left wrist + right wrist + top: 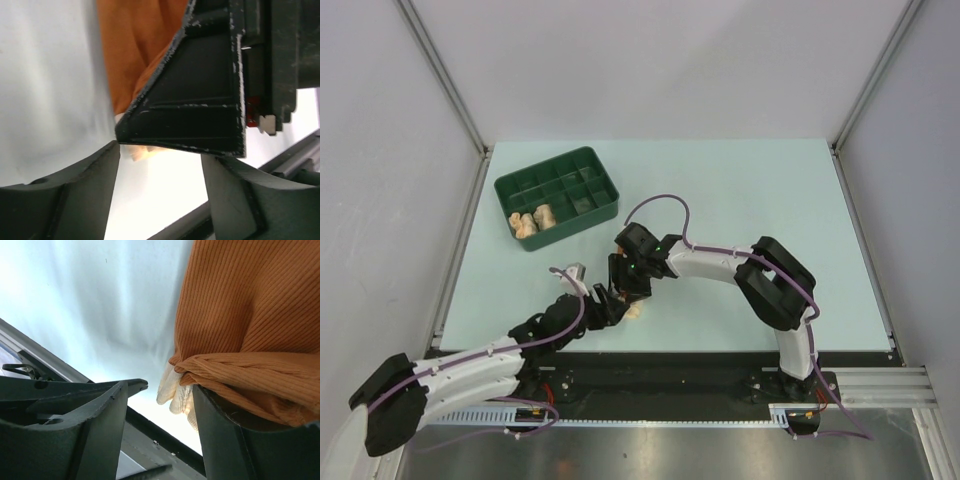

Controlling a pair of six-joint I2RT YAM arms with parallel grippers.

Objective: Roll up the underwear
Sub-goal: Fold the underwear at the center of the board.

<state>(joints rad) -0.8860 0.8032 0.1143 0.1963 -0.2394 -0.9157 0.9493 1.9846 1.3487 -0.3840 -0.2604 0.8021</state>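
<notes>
In the top view, the dark green tray [542,166] sat far left on the table [740,200], with two pale rolled garments [525,226] side by side in one of its near compartments. The third piece, the rust-orange underwear [240,315], lay on the table near the front edge, well apart from the tray, mostly hidden under the two grippers that met over it.

The left gripper [161,165] had its jaws spread wide with nothing between them, and the orange cloth lay just beyond its tips. To its right, the right gripper [167,405] was likewise parted and clamped on nothing. The bunched fold of cloth and its cream edging [172,387] rested against one finger [225,440].

The ribbed knit looked light, soft and limp, likely to sag and unroll if let loose. A pinch across the thick folded bundle, not the thin edging, would probably hold best.
</notes>
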